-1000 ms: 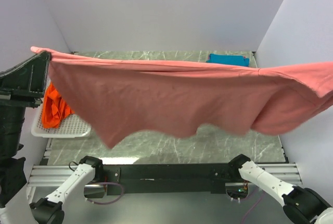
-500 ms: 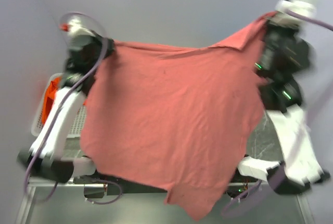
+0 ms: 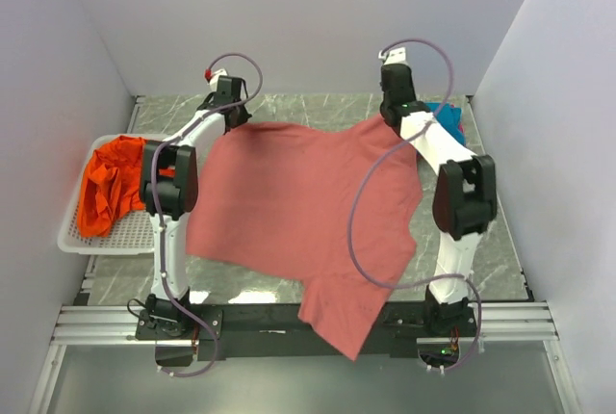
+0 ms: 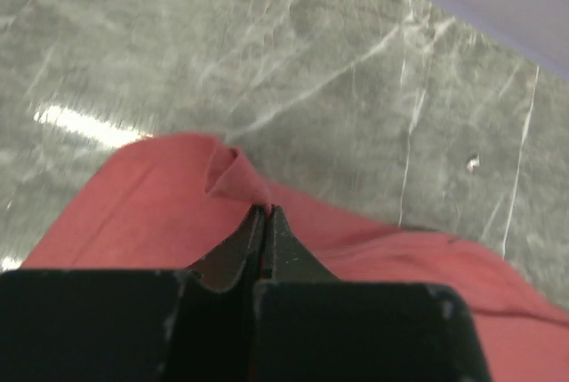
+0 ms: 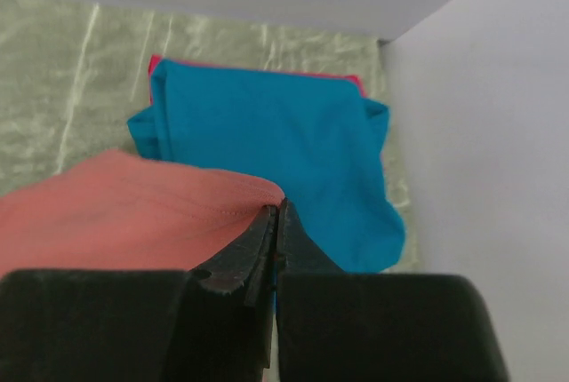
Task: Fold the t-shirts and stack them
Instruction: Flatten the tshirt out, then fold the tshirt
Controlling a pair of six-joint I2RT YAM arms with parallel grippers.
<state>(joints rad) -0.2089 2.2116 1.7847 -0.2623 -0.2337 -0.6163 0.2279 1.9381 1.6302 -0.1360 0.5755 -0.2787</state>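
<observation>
1. The left gripper has its jaws pressed together on a small puckered fold at the edge of the salmon-red t-shirt. No gap shows between the fingers.
2. The right gripper is clamped tight in the same way on another edge of that shirt, and the cloth runs off to the left of its jaws.
3. From the two pinched points the shirt slopes down over the marble table back toward the arm bases. Its near end drapes past the table's near edge.
4. Just beyond the right jaws lies a folded teal-blue t-shirt, close against the side wall.
5. A thin pinkish strip peeks out along the far edge of the teal one. It is probably the magenta t-shirt lying underneath, though too little of it shows to be sure.
6. Well out to the left of the left jaws, the orange t-shirt sits crumpled in the white mesh basket.
</observation>
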